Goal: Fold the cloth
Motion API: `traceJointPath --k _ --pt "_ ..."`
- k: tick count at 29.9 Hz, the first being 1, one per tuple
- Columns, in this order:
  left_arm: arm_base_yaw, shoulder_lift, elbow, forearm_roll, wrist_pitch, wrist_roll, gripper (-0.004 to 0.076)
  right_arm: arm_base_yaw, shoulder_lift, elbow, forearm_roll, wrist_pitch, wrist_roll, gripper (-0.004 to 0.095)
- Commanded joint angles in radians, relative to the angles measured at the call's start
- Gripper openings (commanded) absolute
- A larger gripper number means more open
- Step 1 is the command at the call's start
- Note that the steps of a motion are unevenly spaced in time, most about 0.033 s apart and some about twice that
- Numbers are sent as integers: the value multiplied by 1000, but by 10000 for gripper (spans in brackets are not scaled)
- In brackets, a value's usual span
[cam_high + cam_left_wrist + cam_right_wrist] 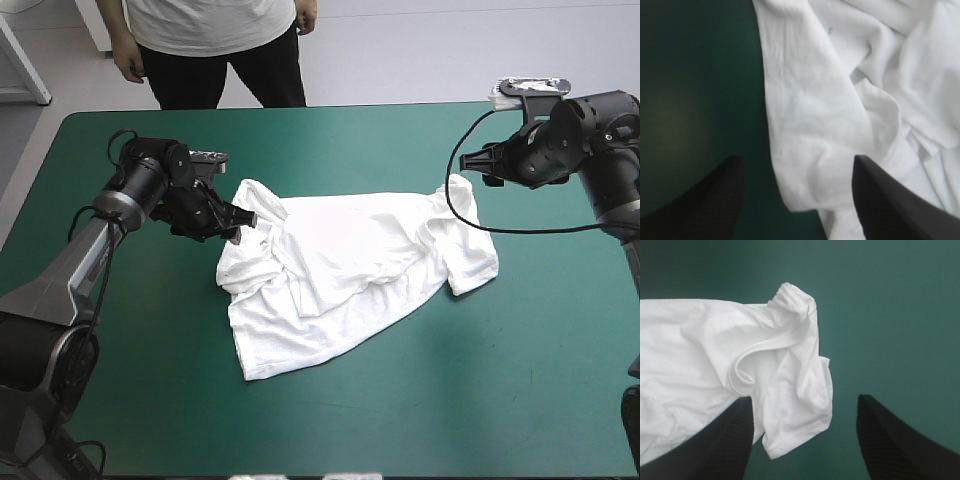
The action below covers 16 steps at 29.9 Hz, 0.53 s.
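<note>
The left gripper (240,222) has its fingers spread, gripping nothing, with a rumpled edge, perhaps a sleeve, between them; the T-shirt (350,260) lies loosely spread on the teal-green cover (420,420), no tidy fold made yet; the right gripper (468,160) likewise gapes, the cloth well below its fingers.

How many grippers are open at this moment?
2. The left gripper is open, its fingers either side of the T-shirt's left edge. The right gripper is open over the T-shirt's right end, nothing between its fingers.
</note>
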Motion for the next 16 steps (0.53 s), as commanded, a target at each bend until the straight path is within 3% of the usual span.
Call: traceJointPath --k 1,14,16 --pt "0 2 -23 -14 -48 -13 459 -8 -40 -10 -26 -42 -8 577" --pt "0 175 -23 -11 -110 -16 458 -8 -38 6 -34 -43 -8 577" --pt "0 190 -23 -11 -110 -16 428 -8 -38 6 -34 -43 -8 577"
